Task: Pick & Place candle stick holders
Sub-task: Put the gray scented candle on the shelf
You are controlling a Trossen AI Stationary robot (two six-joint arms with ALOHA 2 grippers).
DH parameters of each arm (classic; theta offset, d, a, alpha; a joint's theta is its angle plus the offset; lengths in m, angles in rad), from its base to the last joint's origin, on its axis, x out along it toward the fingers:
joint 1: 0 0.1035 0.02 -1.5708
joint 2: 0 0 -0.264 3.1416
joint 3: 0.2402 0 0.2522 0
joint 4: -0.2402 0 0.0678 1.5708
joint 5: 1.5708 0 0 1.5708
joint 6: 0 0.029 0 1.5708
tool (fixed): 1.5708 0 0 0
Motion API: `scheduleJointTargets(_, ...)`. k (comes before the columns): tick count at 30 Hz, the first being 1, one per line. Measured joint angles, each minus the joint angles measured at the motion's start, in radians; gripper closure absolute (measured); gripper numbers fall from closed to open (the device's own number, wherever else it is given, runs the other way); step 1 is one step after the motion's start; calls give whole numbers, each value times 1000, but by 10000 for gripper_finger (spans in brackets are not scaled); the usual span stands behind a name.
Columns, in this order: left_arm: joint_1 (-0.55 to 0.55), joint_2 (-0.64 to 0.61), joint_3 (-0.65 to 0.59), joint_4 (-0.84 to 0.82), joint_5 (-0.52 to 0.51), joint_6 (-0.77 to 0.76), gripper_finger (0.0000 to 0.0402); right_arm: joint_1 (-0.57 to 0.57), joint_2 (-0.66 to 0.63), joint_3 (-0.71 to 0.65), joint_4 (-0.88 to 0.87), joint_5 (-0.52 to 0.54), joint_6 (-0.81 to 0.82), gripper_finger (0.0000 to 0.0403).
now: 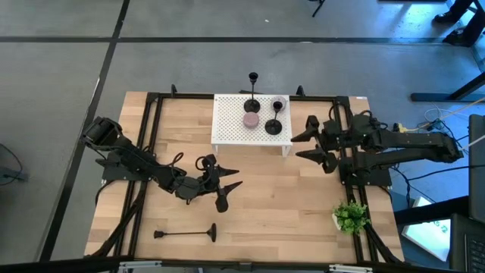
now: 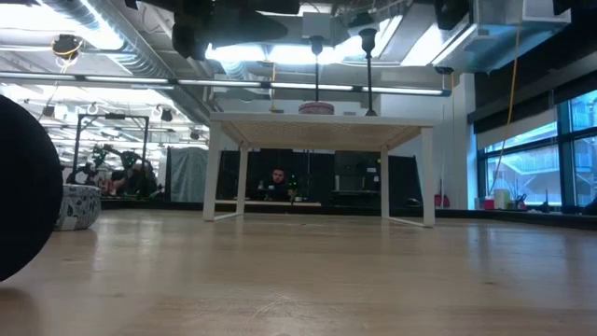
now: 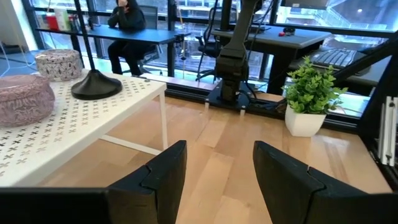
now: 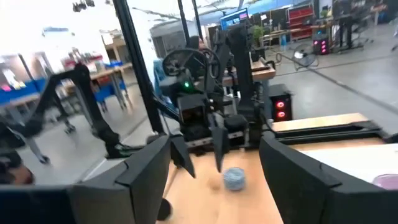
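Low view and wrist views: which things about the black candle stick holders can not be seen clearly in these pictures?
- Black metal candle stick holder lying on the wooden table: only part of its round base shows in the low view, the rest outside its frame.
- Two upright holders on the white perforated stand: in the low view, their bases hide behind the stand's top.
- Left wrist view: one holder's base shows; the picture's top edge cuts its stem.

overhead, table-level, two wrist views

Two slim black candle stick holders [image 1: 273, 115] stand upright on the white perforated stand [image 1: 227, 125]. A third holder [image 1: 186, 233] lies flat on the worktop [image 1: 288, 205] near the front edge, its round base toward the middle.
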Motion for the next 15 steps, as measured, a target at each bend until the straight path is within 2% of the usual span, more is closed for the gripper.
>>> scheduleJointTargets(3, -2, 0, 0, 1, 14, -7, 219, 9, 0, 0, -5, 0, 30, 153)
scheduleJointTargets(9, -12, 0, 0, 10, 108, -18, 219, 48, 3, 0, -23, -7, 15, 153)
scheduleJointTargets(15, -43, 0, 0, 51, 155, 8, 219, 97, 3, 0, 61, -163, -47, 153)
